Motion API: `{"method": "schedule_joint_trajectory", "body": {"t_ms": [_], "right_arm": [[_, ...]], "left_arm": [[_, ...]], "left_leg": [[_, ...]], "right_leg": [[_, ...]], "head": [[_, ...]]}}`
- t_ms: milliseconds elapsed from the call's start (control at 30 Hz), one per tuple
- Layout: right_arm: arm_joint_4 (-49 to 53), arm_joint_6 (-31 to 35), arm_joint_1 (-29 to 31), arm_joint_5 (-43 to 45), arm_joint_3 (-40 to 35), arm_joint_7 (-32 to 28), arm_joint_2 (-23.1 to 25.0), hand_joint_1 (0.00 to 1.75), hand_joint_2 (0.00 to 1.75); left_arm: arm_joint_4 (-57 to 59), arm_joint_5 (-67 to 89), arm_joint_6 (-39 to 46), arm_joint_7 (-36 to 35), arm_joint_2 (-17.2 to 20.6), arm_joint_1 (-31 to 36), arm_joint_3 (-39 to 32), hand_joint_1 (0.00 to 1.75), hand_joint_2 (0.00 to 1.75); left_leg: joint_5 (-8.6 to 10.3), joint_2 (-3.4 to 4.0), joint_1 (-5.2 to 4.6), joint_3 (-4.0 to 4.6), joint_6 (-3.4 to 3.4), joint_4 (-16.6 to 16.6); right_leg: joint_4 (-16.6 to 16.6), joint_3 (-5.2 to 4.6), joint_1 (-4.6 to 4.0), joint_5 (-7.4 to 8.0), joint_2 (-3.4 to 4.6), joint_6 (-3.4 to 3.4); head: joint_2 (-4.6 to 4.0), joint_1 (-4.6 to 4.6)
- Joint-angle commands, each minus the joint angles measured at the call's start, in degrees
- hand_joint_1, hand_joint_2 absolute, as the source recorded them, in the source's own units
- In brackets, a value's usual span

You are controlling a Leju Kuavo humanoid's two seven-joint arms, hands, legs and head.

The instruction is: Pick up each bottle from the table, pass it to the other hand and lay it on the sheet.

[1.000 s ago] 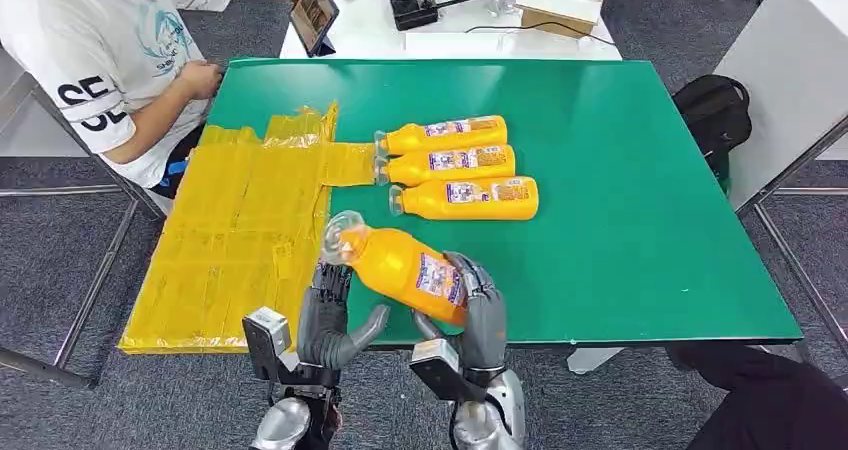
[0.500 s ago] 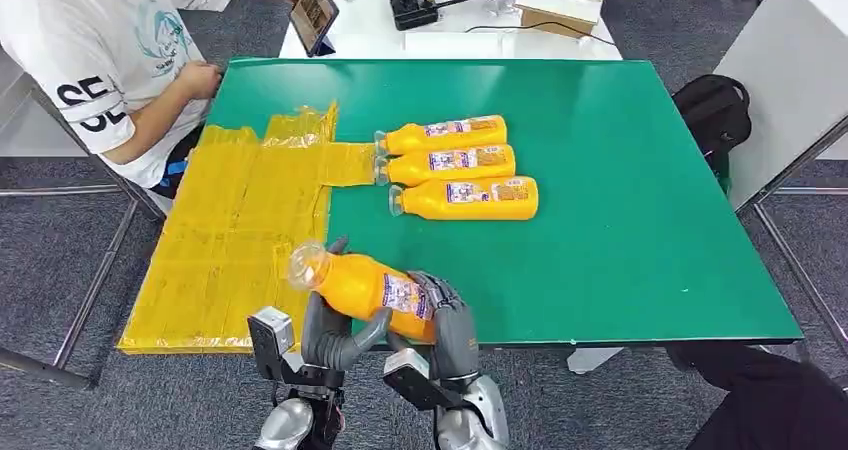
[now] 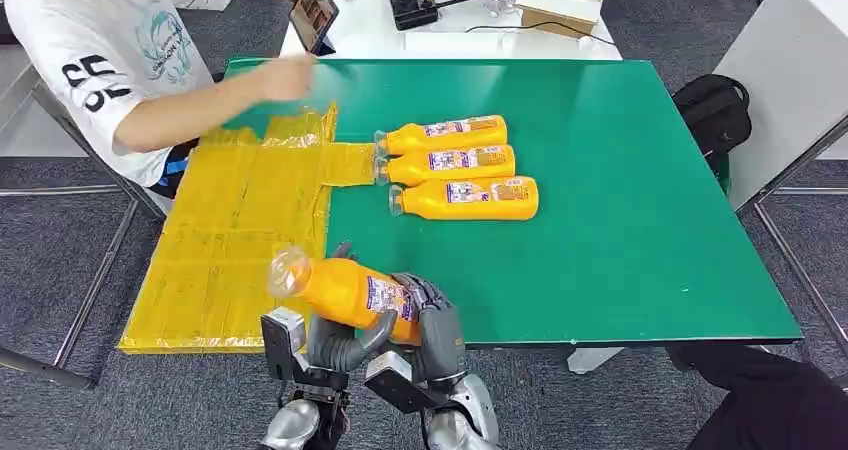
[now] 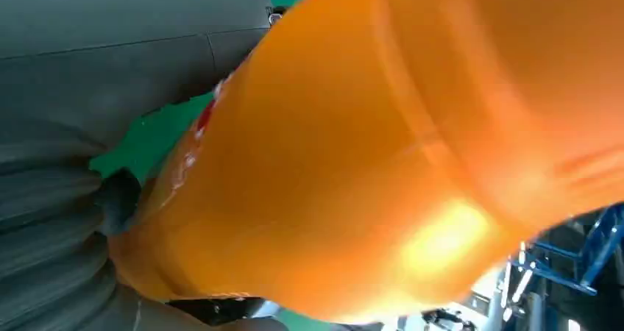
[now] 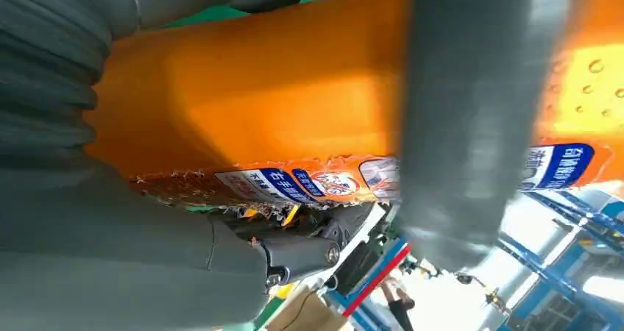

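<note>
I had both hands on the one orange bottle (image 3: 345,290) at the counter's (image 3: 620,230) near edge: right hand (image 3: 432,320) fingers wrapped around its base, left hand (image 3: 335,342) fingers curled under its middle. Its cap end poked out over the yellow sheet (image 3: 235,240), three more bottles (image 3: 455,167) lay mid-counter, and a person's arm (image 3: 215,95) reached over the far corner.

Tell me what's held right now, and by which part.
An orange bottle, mid-handover: the right hand grips its labelled base end, and the left hand cups its body from beneath, nearer the cap.
</note>
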State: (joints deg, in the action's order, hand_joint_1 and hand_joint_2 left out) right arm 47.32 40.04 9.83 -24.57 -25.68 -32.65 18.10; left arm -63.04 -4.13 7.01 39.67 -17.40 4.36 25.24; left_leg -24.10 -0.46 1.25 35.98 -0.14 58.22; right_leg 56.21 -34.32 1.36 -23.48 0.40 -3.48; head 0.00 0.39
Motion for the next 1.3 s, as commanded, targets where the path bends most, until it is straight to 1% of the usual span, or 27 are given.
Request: {"method": "schedule_joint_trajectory", "body": {"t_ms": [33, 100, 133, 200, 233, 300, 333, 400, 433, 500, 533, 567, 667, 700, 733, 767, 800, 833, 933, 967, 1033, 1133, 1167, 1200, 1233, 1267, 1300], "right_arm": [[-3.5, 0.0, 2.3, 3.4, -10.9, -0.7, 1.9, 1.75, 1.75], [-3.7, 0.0, 2.3, 4.1, -11.5, -0.7, 1.9, 1.75, 1.75], [-3.7, 0.0, 2.3, 4.1, -11.5, -0.7, 1.9, 1.75, 1.75], [-3.7, 0.0, 2.3, 4.1, -11.5, -0.7, 1.9, 1.75, 1.75], [-4.0, 0.0, 2.3, 4.4, -11.8, -0.7, 1.9, 1.75, 1.75], [-5.3, 0.0, 2.8, 4.7, -12.4, -0.5, 1.9, 1.75, 1.75], [-6.4, 0.0, 3.3, 5.4, -13.2, -0.7, 1.9, 1.75, 1.75], [-7.9, 0.0, 3.8, 6.5, -14.1, -0.8, 1.9, 1.75, 1.75], [-8.1, 0.0, 3.9, 6.6, -14.2, -0.9, 1.9, 1.75, 1.75], [-8.2, 0.0, 3.9, 6.7, -14.1, -1.0, 1.9, 1.75, 1.75], [-8.2, 0.0, 3.9, 6.7, -14.1, -1.0, 1.9, 1.75, 1.75], [-8.2, 0.0, 3.9, 6.7, -14.1, -1.0, 1.9, 1.75, 1.75], [-8.8, 0.0, 4.1, 7.0, -15.0, -0.3, 1.9, 1.75, 1.75], [-9.1, 0.0, 4.2, 7.0, -15.1, -0.3, 1.9, 1.75, 1.75], [-9.6, 0.0, 4.3, 7.2, -15.4, -0.2, 1.9, 1.75, 1.75], [-9.8, 0.0, 4.4, 7.3, -15.4, -0.3, 1.9, 1.75, 1.75], [-10.0, 0.0, 4.5, 7.4, -15.4, -0.4, 1.9, 1.75, 1.75], [-10.3, 0.0, 4.6, 7.5, -15.5, -0.4, 1.9, 1.75, 1.75], [-11.0, 0.0, 4.9, 7.8, -16.3, -0.1, 1.9, 1.75, 1.75], [-11.0, 0.0, 4.9, 7.8, -16.3, -0.1, 1.9, 1.75, 1.75], [-11.2, 0.0, 5.1, 8.5, -16.9, -0.2, 1.9, 1.75, 1.75], [-11.2, 0.0, 5.2, 8.5, -16.8, -0.5, 1.9, 1.75, 1.75], [-10.6, 0.0, 5.2, 8.6, -16.7, -0.4, 1.9, 1.47, 1.75], [-10.3, -0.3, 5.3, 10.0, -17.3, -0.3, 1.9, 0.0, 1.75], [-10.0, -1.2, 5.6, 12.0, -17.6, -0.7, 1.9, 0.0, 0.0], [-9.1, -3.1, 5.7, 14.3, -17.0, -1.8, 1.9, 0.0, 0.0], [-8.4, -5.1, 5.8, 15.0, -16.4, -2.7, 1.9, 0.0, 0.0]], "left_arm": [[5.5, -1.1, 0.5, 0.3, -2.6, 2.2, 3.6, 0.0, 1.75], [3.7, -3.1, 1.0, 0.3, -2.6, 1.6, 3.0, 0.0, 1.75], [3.7, -3.1, 1.0, 0.3, -2.6, 1.6, 3.0, 0.0, 1.75], [3.7, -3.1, 1.0, 0.3, -2.6, 1.6, 3.0, 0.0, 1.75], [2.9, -3.4, 1.3, 0.3, -2.6, 1.4, 2.8, 0.1, 1.75], [-1.7, -6.6, 1.3, 0.3, -2.6, -0.1, 1.2, 0.66, 1.75], [-4.3, -7.3, 1.3, 0.3, -2.6, -0.9, 0.3, 1.57, 1.75], [-6.6, -8.9, 1.2, 0.3, -2.6, -1.5, -0.7, 1.75, 1.75], [-6.8, -9.1, 1.3, 0.3, -2.6, -1.5, -0.8, 1.75, 1.75], [-6.9, -9.7, 1.2, 0.3, -2.6, -1.5, -0.9, 1.75, 1.75], [-6.9, -9.7, 1.2, 0.3, -2.6, -1.5, -0.9, 1.75, 1.75], [-6.9, -9.7, 1.2, 0.3, -2.6, -1.5, -0.9, 1.75, 1.75], [-7.6, -10.8, 1.1, 0.3, -2.6, -1.8, -1.2, 1.75, 1.75], [-8.1, -11.0, 1.0, 0.3, -2.6, -1.9, -1.4, 1.75, 1.75], [-8.0, -11.0, 1.0, 0.3, -2.6, -1.8, -1.5, 1.75, 1.75], [-8.2, -10.9, 1.0, 0.3, -2.6, -1.9, -1.6, 1.75, 1.75], [-8.4, -10.9, 1.1, 0.3, -2.6, -1.9, -1.6, 1.75, 1.75], [-8.5, -11.1, 1.2, 0.3, -2.6, -1.9, -1.7, 1.75, 1.75], [-8.7, -11.0, 1.2, 0.3, -2.6, -1.8, -1.7, 1.75, 1.75], [-8.7, -11.0, 1.2, 0.3, -2.6, -1.8, -1.7, 1.75, 1.75], [-8.0, -10.9, 1.4, 0.3, -2.6, -1.5, -1.6, 1.75, 1.75], [-8.0, -10.7, 1.5, 0.3, -2.6, -1.5, -1.6, 1.75, 1.75], [-8.1, -9.2, 2.5, 0.3, -2.6, -1.4, -1.5, 1.75, 1.75], [-8.4, -8.4, 3.4, 0.3, -2.6, -1.4, -1.5, 1.75, 1.75], [-8.7, -7.6, 3.8, 0.3, -2.6, -1.3, -1.6, 1.75, 1.75], [-9.3, -6.3, 4.8, 0.3, -2.6, -1.2, -2.0, 1.75, 1.75], [-10.1, -5.3, 5.6, 0.3, -2.6, -1.1, -2.3, 1.75, 1.75]], "left_leg": [[-0.18, 0.08, 0.01, -0.25, 0.08, 0.1], [-0.08, 0.04, 0.0, -0.12, 0.06, 0.0], [-0.17, 0.08, 0.01, -0.25, 0.08, 0.0], [-0.15, 0.05, 0.02, -0.23, 0.08, 0.0], [-0.12, 0.0, 0.0, -0.19, 0.07, 0.0], [-0.16, 0.05, 0.03, -0.24, 0.07, 0.0], [-0.12, 0.06, 0.01, -0.16, 0.06, 0.0], [-0.13, 0.1, 0.01, -0.14, 0.06, 0.0], [-0.18, 0.13, 0.02, -0.25, 0.07, 0.0], [-0.09, 0.01, 0.01, -0.14, 0.05, 0.0], [-0.16, 0.0, 0.01, -0.26, 0.08, 0.0], [-0.08, 0.02, 0.01, -0.13, 0.05, 0.0], [-0.17, 0.0, 0.02, -0.3, 0.09, 0.0], [-0.1, 0.03, 0.02, -0.16, 0.06, 0.0], [-0.18, 0.08, 0.02, -0.3, 0.09, 0.0], [-0.07, 0.02, 0.01, -0.12, 0.05, 0.0], [-0.13, 0.02, 0.02, -0.23, 0.07, 0.0], [-0.06, -0.02, 0.01, -0.12, 0.05, 0.0], [-0.2, 0.01, 0.03, -0.39, 0.1, 0.0], [-0.1, 0.0, 0.02, -0.19, 0.06, 0.0], [-0.19, -0.03, 0.02, -0.37, 0.1, 0.0], [-0.07, -0.08, 0.0, -0.15, 0.07, 0.0], [-0.13, -0.06, 0.03, -0.25, 0.08, 0.0], [-0.06, -0.04, 0.01, -0.13, 0.06, 0.0], [-0.12, -0.06, 0.03, -0.23, 0.08, 0.0], [-0.05, -0.06, 0.0, -0.09, 0.05, 0.0], [-0.12, -0.04, 0.02, -0.2, 0.08, 0.0]], "right_leg": [[0.0, 0.24, -0.06, -0.15, -0.01, 0.19], [0.0, 0.12, -0.03, -0.08, -0.02, 0.11], [0.0, 0.24, -0.06, -0.14, 0.0, 0.18], [0.0, 0.24, -0.06, -0.14, -0.03, 0.18], [0.0, 0.21, -0.04, -0.13, -0.07, 0.16], [0.0, 0.25, -0.07, -0.14, -0.02, 0.18], [0.0, 0.16, -0.04, -0.11, -0.01, 0.14], [0.0, 0.13, -0.05, -0.1, 0.04, 0.14], [0.0, 0.23, -0.07, -0.14, 0.04, 0.19], [0.0, 0.16, -0.04, -0.09, -0.04, 0.12], [0.0, 0.29, -0.05, -0.17, -0.08, 0.18], [0.0, 0.15, -0.04, -0.09, -0.03, 0.11], [0.0, 0.34, -0.07, -0.17, -0.08, 0.18], [0.0, 0.19, -0.05, -0.1, -0.03, 0.12], [0.0, 0.32, -0.07, -0.15, -0.01, 0.18], [0.0, 0.14, -0.04, -0.08, -0.03, 0.1], [0.0, 0.26, -0.06, -0.13, -0.05, 0.16], [0.0, 0.15, -0.03, -0.08, -0.07, 0.11], [0.0, 0.43, -0.09, -0.21, -0.1, 0.24], [0.0, 0.22, -0.06, -0.11, -0.07, 0.14], [0.0, 0.41, -0.08, -0.21, -0.13, 0.22], [0.0, 0.2, -0.03, -0.11, -0.14, 0.12], [0.0, 0.3, -0.07, -0.15, -0.14, 0.16], [0.0, 0.15, -0.03, -0.09, -0.1, 0.11], [0.0, 0.29, -0.07, -0.15, -0.14, 0.16], [0.0, 0.13, -0.03, -0.09, -0.12, 0.1], [0.0, 0.24, -0.06, -0.15, -0.13, 0.17]], "head": [[0.0, 0.0], [0.0, 0.0], [0.0, 0.0], [0.0, 0.0], [0.0, 0.02], [0.0, 0.0], [0.0, 0.02], [0.0, 0.0], [0.0, 0.0], [0.0, 0.0], [0.0, 0.0], [0.0, 0.0], [0.0, 0.0], [0.0, -0.02], [0.0, 0.0], [0.0, 0.0], [0.0, 0.0], [0.0, 0.0], [0.0, 0.0], [0.0, 0.0], [0.0, 0.0], [0.0, 0.0], [0.0, 0.0], [0.0, 0.0], [0.0, 0.02], [0.0, 0.0], [0.0, 0.02]]}}
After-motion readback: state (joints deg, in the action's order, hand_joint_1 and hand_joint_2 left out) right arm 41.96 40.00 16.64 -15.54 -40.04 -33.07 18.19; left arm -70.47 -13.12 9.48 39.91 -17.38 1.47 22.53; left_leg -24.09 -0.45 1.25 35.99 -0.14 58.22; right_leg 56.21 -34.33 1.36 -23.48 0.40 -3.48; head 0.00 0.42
